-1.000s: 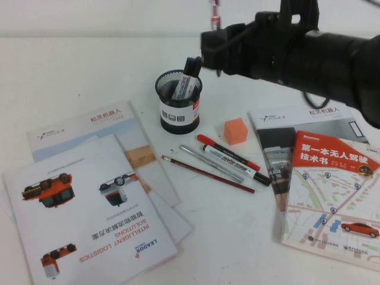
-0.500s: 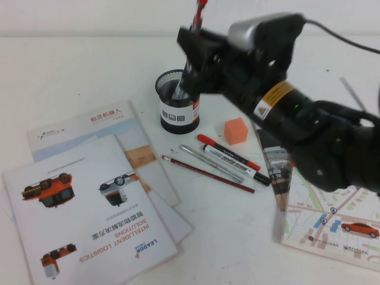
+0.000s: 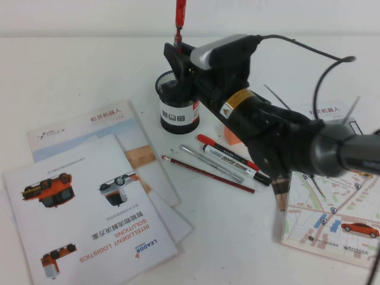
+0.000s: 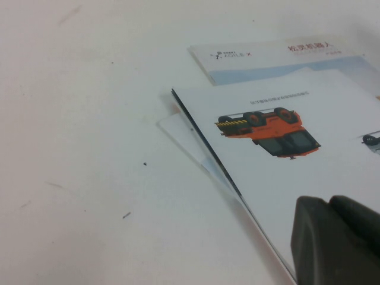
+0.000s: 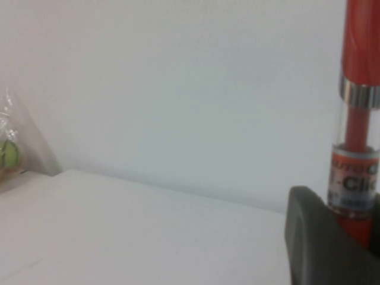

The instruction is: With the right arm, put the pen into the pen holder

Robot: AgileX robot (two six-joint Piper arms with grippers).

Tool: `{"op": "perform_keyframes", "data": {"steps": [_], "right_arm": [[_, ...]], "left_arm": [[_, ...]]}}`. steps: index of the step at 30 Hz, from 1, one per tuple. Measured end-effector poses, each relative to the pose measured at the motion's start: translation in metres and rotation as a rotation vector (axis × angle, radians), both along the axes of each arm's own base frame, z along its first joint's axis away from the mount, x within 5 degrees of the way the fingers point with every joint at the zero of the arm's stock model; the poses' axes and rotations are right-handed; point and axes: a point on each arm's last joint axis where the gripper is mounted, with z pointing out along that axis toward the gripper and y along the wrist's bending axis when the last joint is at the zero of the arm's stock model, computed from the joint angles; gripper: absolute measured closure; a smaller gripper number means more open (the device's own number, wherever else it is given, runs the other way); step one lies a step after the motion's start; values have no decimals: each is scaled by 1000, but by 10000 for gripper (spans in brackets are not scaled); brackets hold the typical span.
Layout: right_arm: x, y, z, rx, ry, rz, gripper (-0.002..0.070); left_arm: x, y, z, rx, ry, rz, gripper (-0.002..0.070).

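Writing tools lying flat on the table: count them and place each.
4, right of the holder: red marker, black marker, silver pen, pencil. The right gripper holds the red pen upright; its arm may hide more.

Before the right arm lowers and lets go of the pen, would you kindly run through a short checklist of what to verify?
1. Right gripper holds the pen: ok, shut on it.
2. Pen upright: ok, standing near vertical.
3. Pen over the pen holder mouth: ok in the high view; exact depth cannot tell.
4. Room inside the holder: cannot tell, the gripper covers most of the opening.
5. Pen tip inside the rim: cannot tell, hidden by the gripper.
6. Left gripper out of the way: ok, off to the side, out of the high view.
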Motion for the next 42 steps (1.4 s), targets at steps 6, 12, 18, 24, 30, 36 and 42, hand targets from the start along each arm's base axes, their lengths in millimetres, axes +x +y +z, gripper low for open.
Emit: {"op": "perform_keyframes", "data": {"steps": [6,12,18,24,30,36,42], "right_arm": [[33,8,-20,-21,29,-34,612],[51,13,-36,-49,71,-53,612],[57,17,-54,-65,97,-55,604],[61,14,-62,-60,120,-72,391],[64,7,-54,34,181,-127,271],[46,0,25,73,135,-70,596],[-9,-20,114,-36,-38,1,687]], "left_arm": [[0,0,0,0,0,0,678],[0,0,0,0,0,0,678],[0,0,0,0,0,0,677],[0,0,0,0,0,0,678],[0,0,0,0,0,0,677],[0,0,0,0,0,0,677],[0,0,0,0,0,0,678]]}}
